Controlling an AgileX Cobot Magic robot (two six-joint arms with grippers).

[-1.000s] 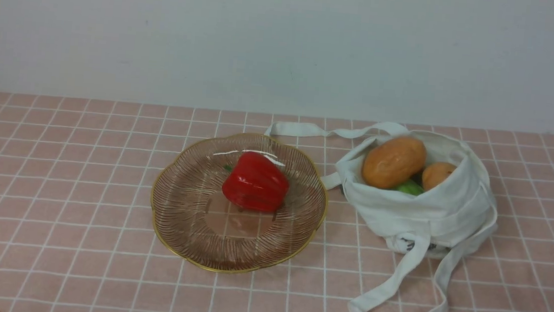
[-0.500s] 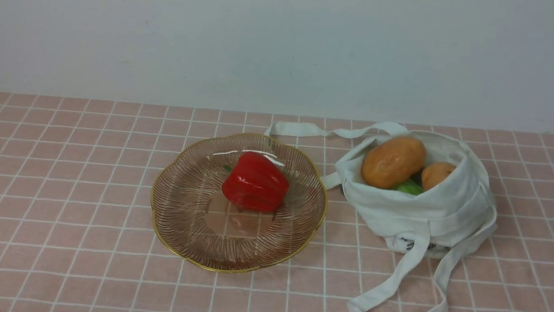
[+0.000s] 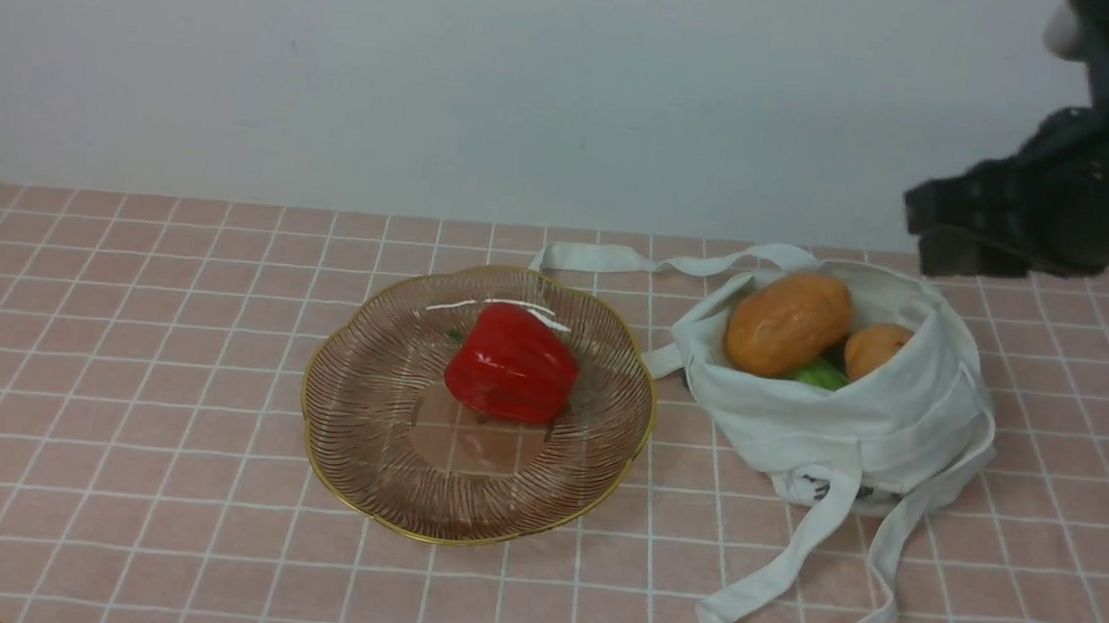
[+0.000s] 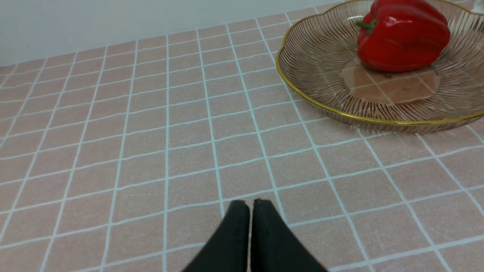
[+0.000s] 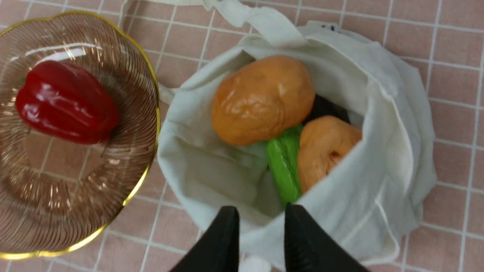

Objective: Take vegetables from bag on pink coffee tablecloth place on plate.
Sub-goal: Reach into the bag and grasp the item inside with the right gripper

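The white bag [image 3: 865, 429] stands open on the pink tablecloth [image 3: 108, 363], right of the plate [image 3: 369, 481]. Inside it are a big orange-brown potato [image 3: 787, 322], a smaller orange one [image 3: 875, 348] and a green piece [image 3: 818, 375]. The right wrist view shows the potato [image 5: 262, 99], the smaller one [image 5: 325, 149], the green piece [image 5: 283, 166] and a dark sliver [image 5: 325, 107] behind them. My right gripper [image 3: 928, 234] hangs open and empty above the bag's far right side; it also shows in the right wrist view [image 5: 261, 213]. My left gripper [image 4: 249, 206] is shut, low over the cloth.
A glossy red bell pepper [image 3: 512, 363] lies on the plate's far half. The bag's long straps [image 3: 793, 573] trail toward the front edge, and one [image 3: 619, 257] runs behind the plate. A pale wall stands behind the table.
My right arm has come into the front view at the upper right, above the bag. The bag, vegetables, plate and pepper have not moved.
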